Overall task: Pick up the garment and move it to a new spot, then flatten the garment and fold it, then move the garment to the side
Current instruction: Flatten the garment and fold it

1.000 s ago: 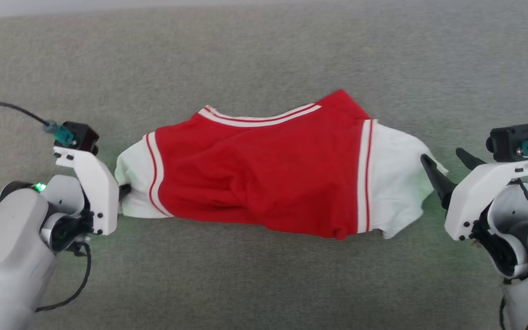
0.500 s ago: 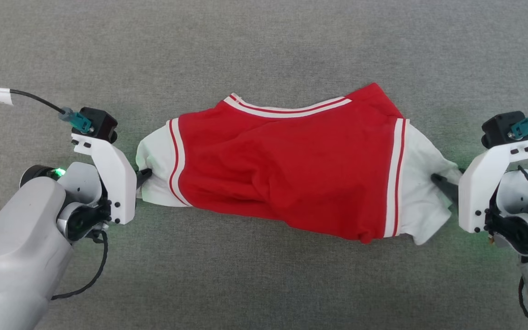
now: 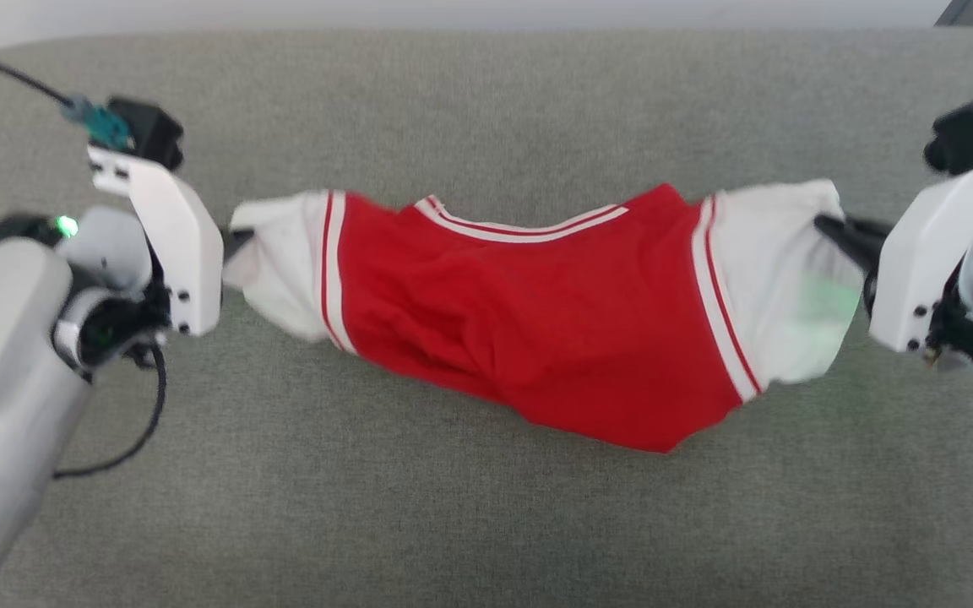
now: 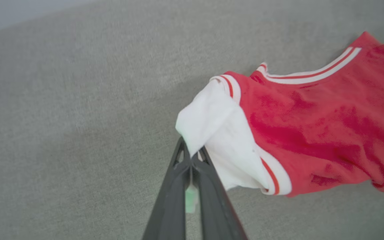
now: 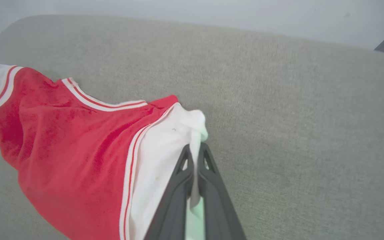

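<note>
In the left part of the head view, the left gripper (image 3: 237, 245) has its two dark fingers pressed together on the edge of the left white sleeve (image 3: 284, 262). The left wrist view confirms this: the left gripper (image 4: 190, 151) pinches a fold of white cloth at the tips, and the garment (image 4: 312, 126) spreads from there to the right of that frame.

In the middle of the head view, the garment (image 3: 537, 321) is stretched between the two arms above the grey padded surface (image 3: 486, 523). Its long axis runs from sleeve to sleeve, almost level across the frame. The striped neckline is toward the top of the frame, and the red body sags toward the lower centre. It is not possible to tell if the lowest red corner touches the surface or hangs just over it.

At the right, the right gripper (image 3: 828, 226) is clenched on the upper edge of the right white sleeve (image 3: 782, 279). In the right wrist view, the right gripper (image 5: 195, 148) holds white cloth between its closed fingers, and the garment (image 5: 78, 140) lies to the left of that frame.

Each arm is at its own end, so neither is nearer to the cloth. The step in hand seems to be the carrying to a new spot. This probably requires that both arms travel together with the same span, so that no sleeve slips out.
</note>
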Robot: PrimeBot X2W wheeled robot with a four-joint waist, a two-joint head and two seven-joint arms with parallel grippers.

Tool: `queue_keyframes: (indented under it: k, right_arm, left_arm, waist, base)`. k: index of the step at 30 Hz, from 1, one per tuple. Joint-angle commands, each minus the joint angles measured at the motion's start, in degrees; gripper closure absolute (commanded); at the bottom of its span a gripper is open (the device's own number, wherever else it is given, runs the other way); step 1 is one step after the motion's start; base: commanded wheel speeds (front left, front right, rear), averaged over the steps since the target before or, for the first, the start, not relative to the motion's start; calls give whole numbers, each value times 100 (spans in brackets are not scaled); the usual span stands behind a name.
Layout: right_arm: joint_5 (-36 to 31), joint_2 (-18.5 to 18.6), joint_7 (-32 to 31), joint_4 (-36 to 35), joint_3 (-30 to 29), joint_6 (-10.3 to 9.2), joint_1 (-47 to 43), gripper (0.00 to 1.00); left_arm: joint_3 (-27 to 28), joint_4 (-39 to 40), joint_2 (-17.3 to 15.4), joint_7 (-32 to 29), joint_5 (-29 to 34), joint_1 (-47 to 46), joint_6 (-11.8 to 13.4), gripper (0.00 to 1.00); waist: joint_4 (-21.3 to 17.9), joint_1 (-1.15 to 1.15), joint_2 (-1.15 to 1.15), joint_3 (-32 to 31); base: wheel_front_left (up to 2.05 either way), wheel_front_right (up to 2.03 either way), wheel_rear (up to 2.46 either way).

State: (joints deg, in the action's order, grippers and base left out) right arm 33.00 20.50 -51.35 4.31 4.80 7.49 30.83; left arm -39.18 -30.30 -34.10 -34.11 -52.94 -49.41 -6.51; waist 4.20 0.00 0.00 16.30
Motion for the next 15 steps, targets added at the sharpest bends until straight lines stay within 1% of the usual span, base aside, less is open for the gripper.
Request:
queue_keyframes:
  k: [1,9,15]
  right_arm:
    - [82,43,15,-141,-1,1,203,100]
    - [227,153,144,-387,189,1,721,100]
    - [163,236,407,-275,262,1,1150,100]
  left_arm:
    - [66,203,-90,-118,8,-209,77,100]
    - [174,761,-332,-399,70,-670,200,100]
    - [276,932,-484,-509,107,-976,269,100]
  waist:
    - [-21,0,0,-238]
    - [-50,0,0,-744]
    - [-75,0,0,-1129]
  base:
    - [0,0,0]
    - [0,0,0]
    - [0,0,0]
